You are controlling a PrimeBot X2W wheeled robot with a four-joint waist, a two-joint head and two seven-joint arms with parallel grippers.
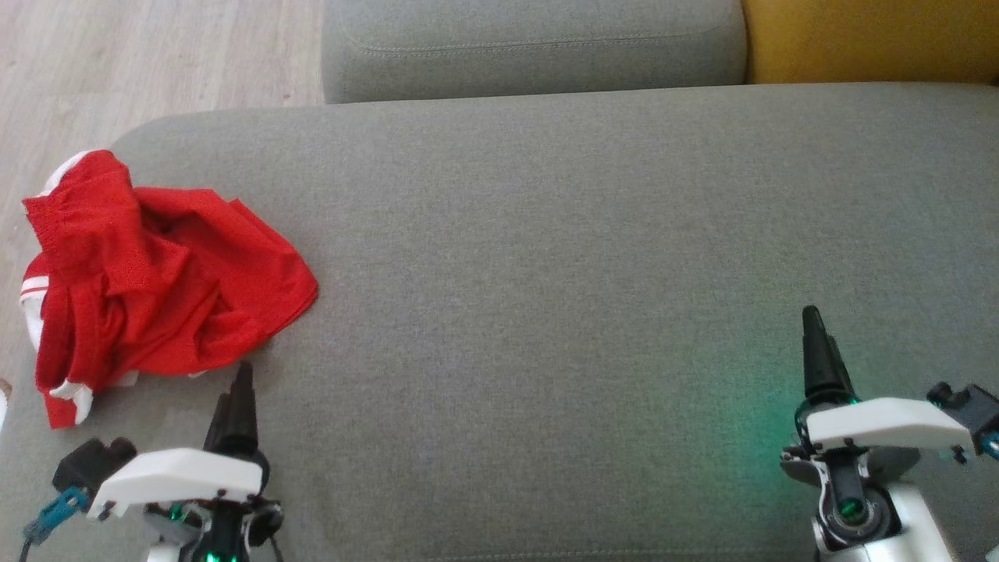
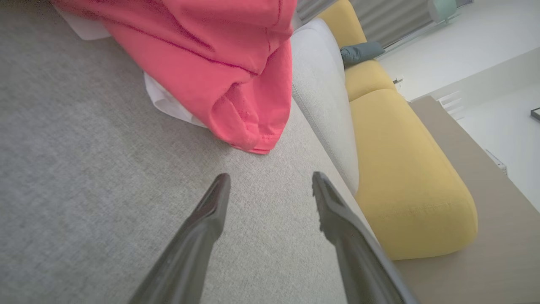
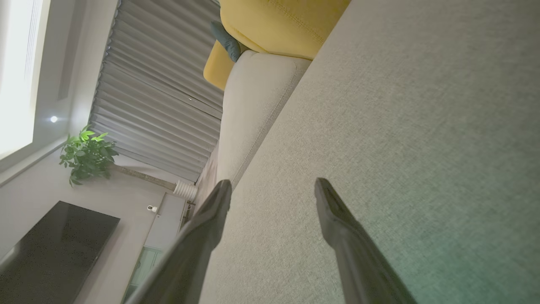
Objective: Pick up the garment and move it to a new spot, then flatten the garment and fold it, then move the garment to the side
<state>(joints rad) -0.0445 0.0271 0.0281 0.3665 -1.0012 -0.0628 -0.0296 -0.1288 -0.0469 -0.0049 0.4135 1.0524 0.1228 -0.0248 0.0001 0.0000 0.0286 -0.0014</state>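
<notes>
A crumpled red garment [image 1: 156, 273] with white trim lies bunched at the left end of the grey sofa seat [image 1: 546, 257], partly hanging over its edge. My left gripper [image 1: 238, 382] hovers just below the garment's lower hem, apart from it. In the left wrist view that gripper [image 2: 270, 181] stands open, with the red garment [image 2: 219, 71] a short way ahead of the fingertips. My right gripper [image 1: 813, 328] sits over bare cushion at the lower right. Its fingers [image 3: 333, 211] are spread open with nothing between them in the right wrist view.
A grey backrest cushion [image 1: 531, 47] runs along the back, with a yellow cushion [image 1: 866, 39] to its right. Wooden floor [image 1: 117, 62] lies beyond the seat's left edge. A plant [image 3: 86, 154] and a dark screen [image 3: 50, 245] stand in the room.
</notes>
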